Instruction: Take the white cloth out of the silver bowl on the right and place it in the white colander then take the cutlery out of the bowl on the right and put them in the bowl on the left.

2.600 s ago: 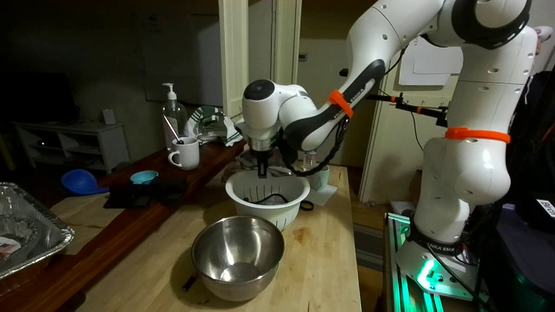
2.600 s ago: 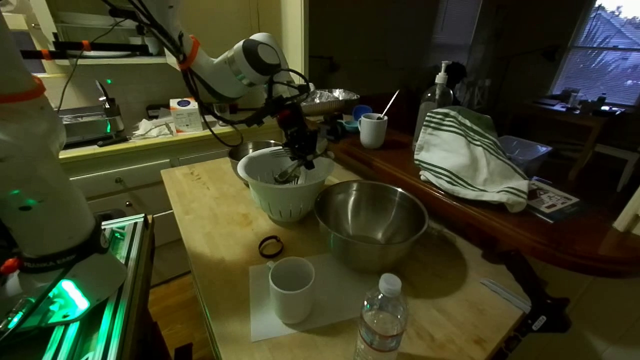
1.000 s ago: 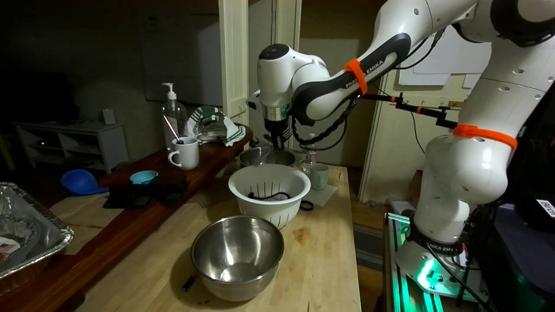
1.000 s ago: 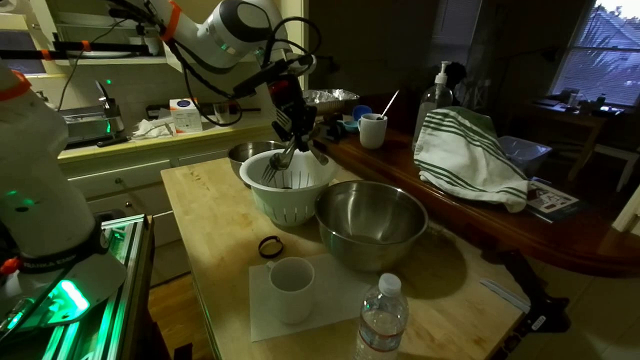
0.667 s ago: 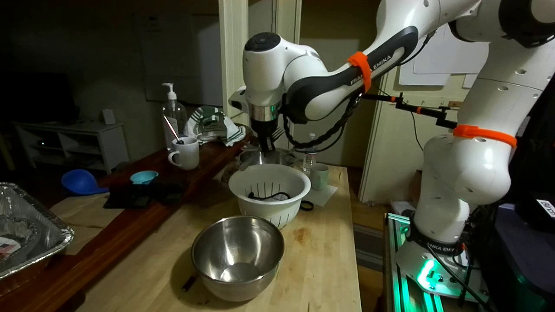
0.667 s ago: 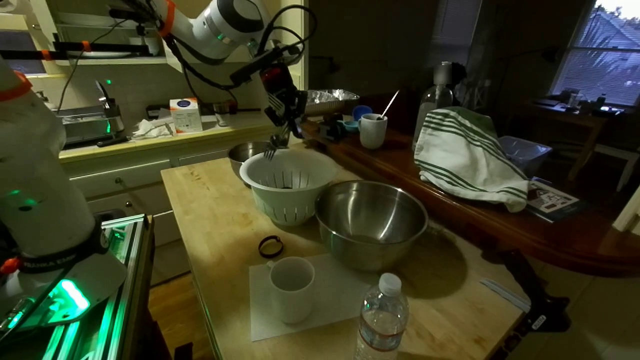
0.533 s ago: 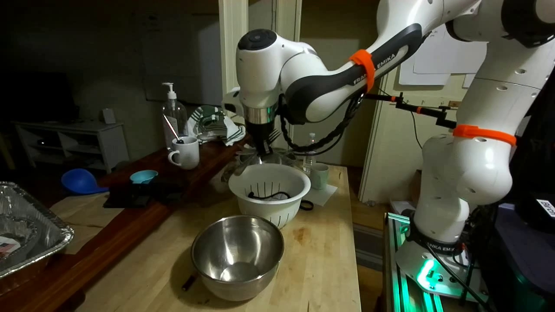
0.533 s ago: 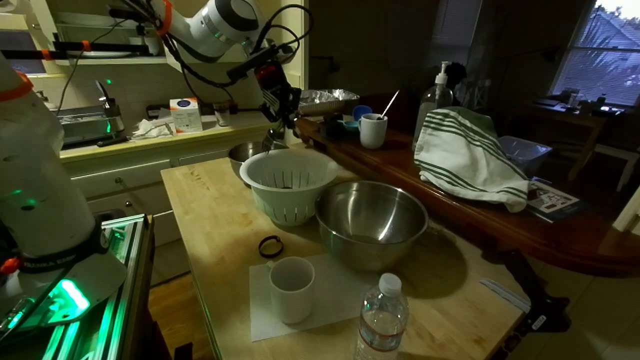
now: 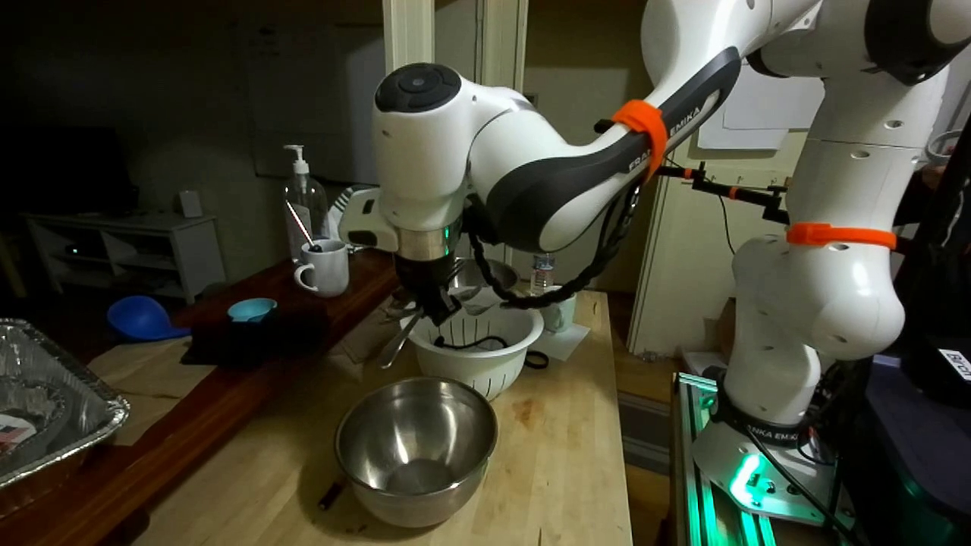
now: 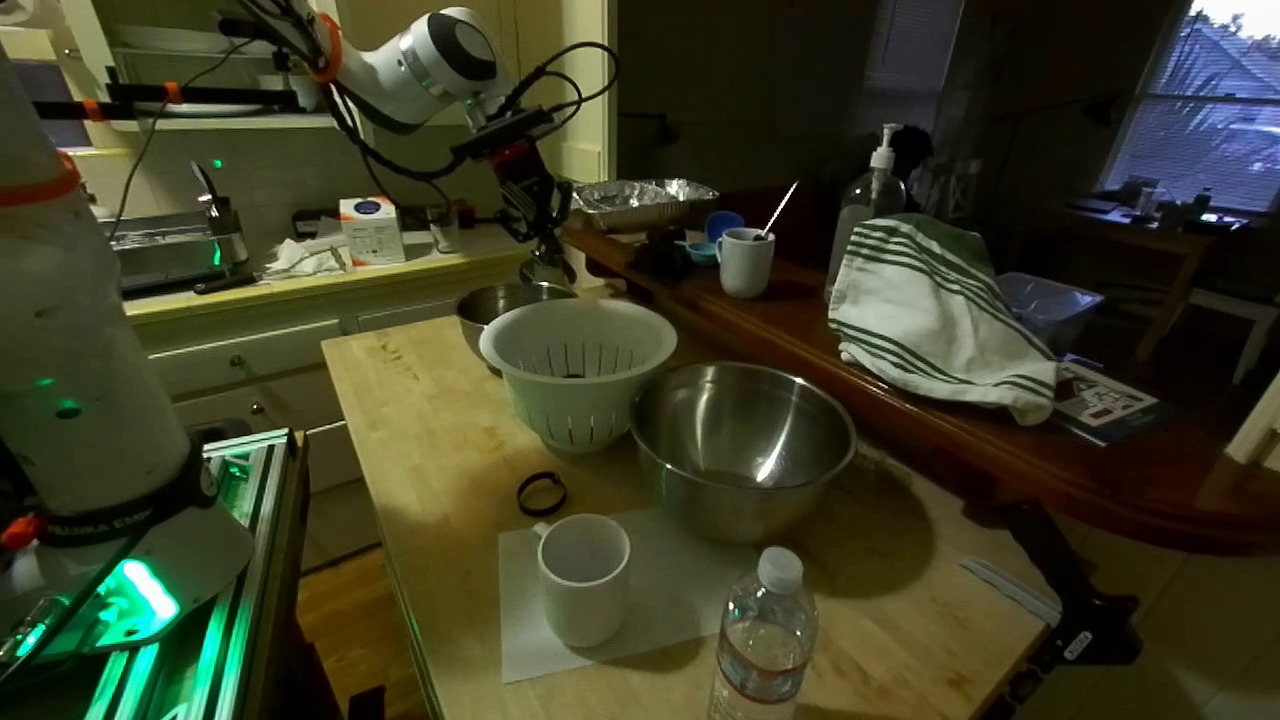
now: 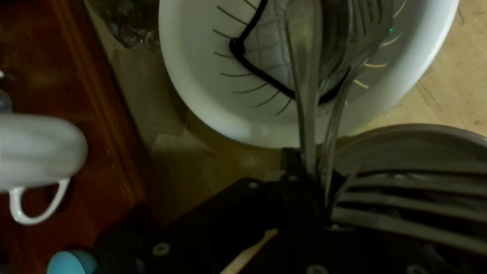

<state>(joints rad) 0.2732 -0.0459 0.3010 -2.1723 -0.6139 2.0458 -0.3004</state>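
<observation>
My gripper [image 9: 440,311] is shut on a bundle of cutlery [image 11: 304,76]: a spoon-like handle and several forks, spread out to both sides. It hangs low beside the white colander [image 9: 464,371], on the side toward the smaller steel bowl. In the wrist view the fingertips lie below the colander's rim. The white cloth [image 11: 272,49] with black edging lies inside the colander. On the left stands the smaller steel bowl [image 9: 416,493], bare steel showing inside. The larger bowl on the right [image 10: 740,515] shows bare steel on the parts in view.
A raised wooden ledge [image 9: 235,402] runs along the table, bearing a white mug [image 9: 330,273], a soap bottle [image 10: 870,200] and a striped towel [image 10: 930,310]. Another mug [image 10: 585,600], a water bottle [image 10: 768,645] and a black ring [image 10: 541,511] sit near the larger bowl.
From above the colander, my gripper has risen and moved past its rim toward the smaller bowl, then dipped a little and tilted. The cutlery has stayed in its grip; the containers stand where they were.
</observation>
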